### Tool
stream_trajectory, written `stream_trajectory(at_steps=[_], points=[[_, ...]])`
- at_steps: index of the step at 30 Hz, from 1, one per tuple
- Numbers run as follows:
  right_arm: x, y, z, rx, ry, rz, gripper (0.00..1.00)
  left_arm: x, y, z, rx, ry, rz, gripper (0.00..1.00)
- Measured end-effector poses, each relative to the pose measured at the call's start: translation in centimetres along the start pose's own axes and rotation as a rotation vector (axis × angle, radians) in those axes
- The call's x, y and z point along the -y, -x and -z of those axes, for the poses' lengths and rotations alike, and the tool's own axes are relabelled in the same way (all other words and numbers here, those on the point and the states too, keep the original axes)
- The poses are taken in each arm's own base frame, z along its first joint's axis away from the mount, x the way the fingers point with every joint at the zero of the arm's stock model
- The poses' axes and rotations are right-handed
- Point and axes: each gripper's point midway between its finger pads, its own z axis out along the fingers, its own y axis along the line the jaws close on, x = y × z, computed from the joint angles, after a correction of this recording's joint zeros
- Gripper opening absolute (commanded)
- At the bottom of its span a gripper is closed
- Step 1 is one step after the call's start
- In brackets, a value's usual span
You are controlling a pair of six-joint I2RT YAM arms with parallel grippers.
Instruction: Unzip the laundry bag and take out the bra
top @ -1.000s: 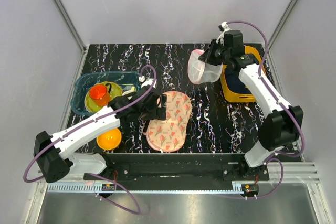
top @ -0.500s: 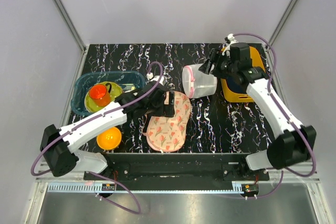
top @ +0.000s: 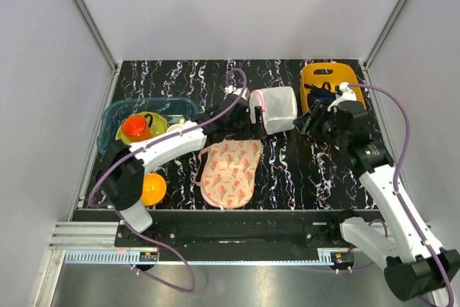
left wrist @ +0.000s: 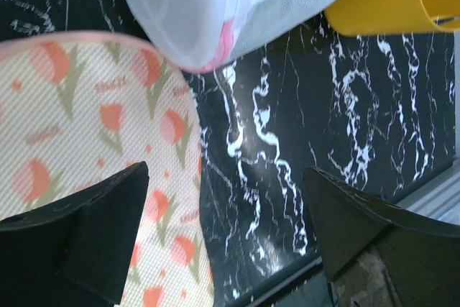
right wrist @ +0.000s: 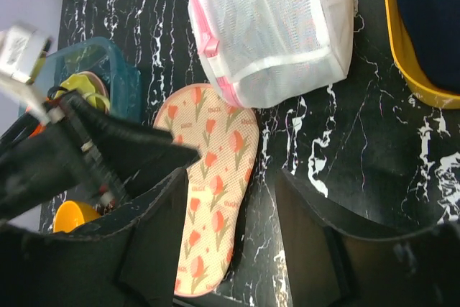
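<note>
- Top external view: the laundry bag (top: 277,109) lies on its side on the black marbled table (top: 302,170), toward the far edge and a little right of the middle, with a gripper on either side of it.
- The bag's pink-trimmed rim faces the table's left edge (the right wrist view shows the trim and a small pink tab on that side).
- Nothing inside the white mesh can be made out as the bra.
- Left gripper (left wrist: 224,174): its fingers are spread wide with nothing between them, and it hovers just left of the bag, over the far end of the floral pad (top: 230,170).
- Right gripper (right wrist: 231,177): its fingers also stand apart and hold nothing. It sits just right of the bag and is not touching it.
- The floral pad lies flat in the middle of the table and reaches toward the near edge; its far end is just beside the bag.
- A yellow bin (top: 316,73) stands at the far right corner with a dark garment (right wrist: 431,26) inside.
- A teal tub (top: 115,109) by the left edge holds an orange cup (top: 135,129).
- An orange bowl (top: 149,189) sits near the near left corner.
</note>
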Motion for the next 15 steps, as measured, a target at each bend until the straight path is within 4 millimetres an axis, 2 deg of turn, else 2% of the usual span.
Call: stream_trajectory(at_steps=[7,8,9,10,11,14,15], points=[[-0.3,-0.4,4.3,0.029,0.021,-0.014,0.61,-0.6,1.8,-5.3,0.055,-0.014,-0.017,0.66],[-0.3,-0.6,4.8,0.029,0.021,-0.017,0.61,-0.9,2.0,-6.0,0.057,-0.010,-0.022,0.56],[-0.2,-0.8,5.3,0.027,0.020,-0.019,0.61,-1.3,2.3,-6.7,0.058,-0.003,-0.028,0.54],[-0.1,-1.0,5.7,0.026,0.021,-0.021,0.61,-1.6,2.5,-7.3,0.057,0.002,-0.035,0.48],[-0.1,-1.2,6.0,0.023,0.020,-0.023,0.61,-1.8,2.8,-8.0,0.057,0.007,-0.047,0.37],[-0.2,-1.7,6.8,0.013,0.029,-0.036,0.60,-2.2,4.2,-9.8,0.065,0.015,-0.075,0.16],[-0.2,-1.9,6.9,0.007,0.035,-0.043,0.60,-2.4,4.7,-10.0,0.067,0.019,-0.086,0.02]])
